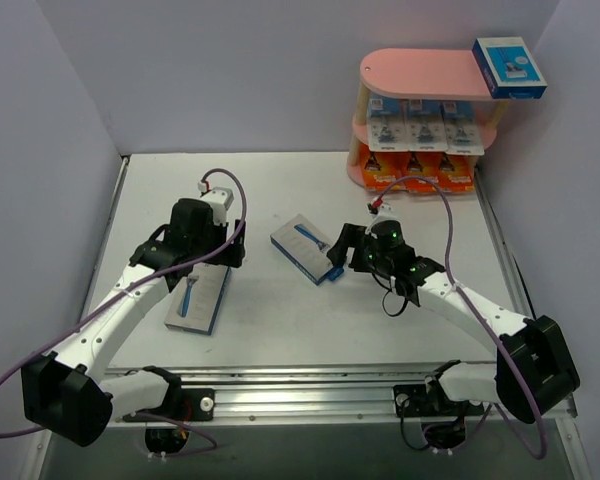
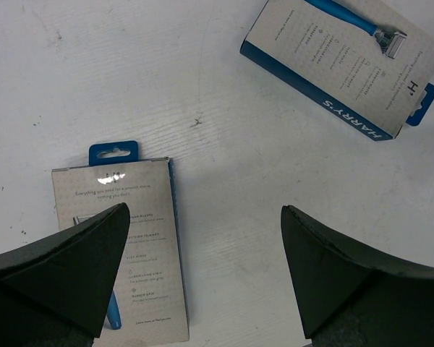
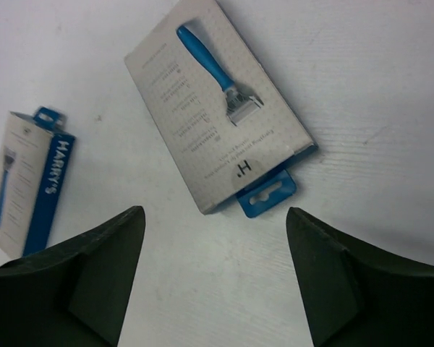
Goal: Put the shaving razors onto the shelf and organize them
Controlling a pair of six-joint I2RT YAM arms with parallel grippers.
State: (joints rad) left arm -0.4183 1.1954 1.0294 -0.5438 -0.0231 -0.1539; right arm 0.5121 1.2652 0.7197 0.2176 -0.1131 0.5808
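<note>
- Two grey-and-blue razor boxes lie flat on the desk. One is the middle box and one is the left box. They are well apart.
- The pink shelf stands in the far right corner. One blue box sits on its top board. White-blue cards are on the middle board, and orange boxes are on the bottom one.
- The right claw hangs just beside the middle box, near its blue hang tab. Its two fingers are apart and nothing is between them.
- The left claw hangs over the left box. It is wide open and holds nothing too.
- I think the step now is picking up the middle box with the right claw.
- Next, that claw needs to go down so a finger is on each side of the box, then squeeze. The box is flat, so the fingers must get low at its edges. Then it can go up to the top board, beside the blue box.
</note>
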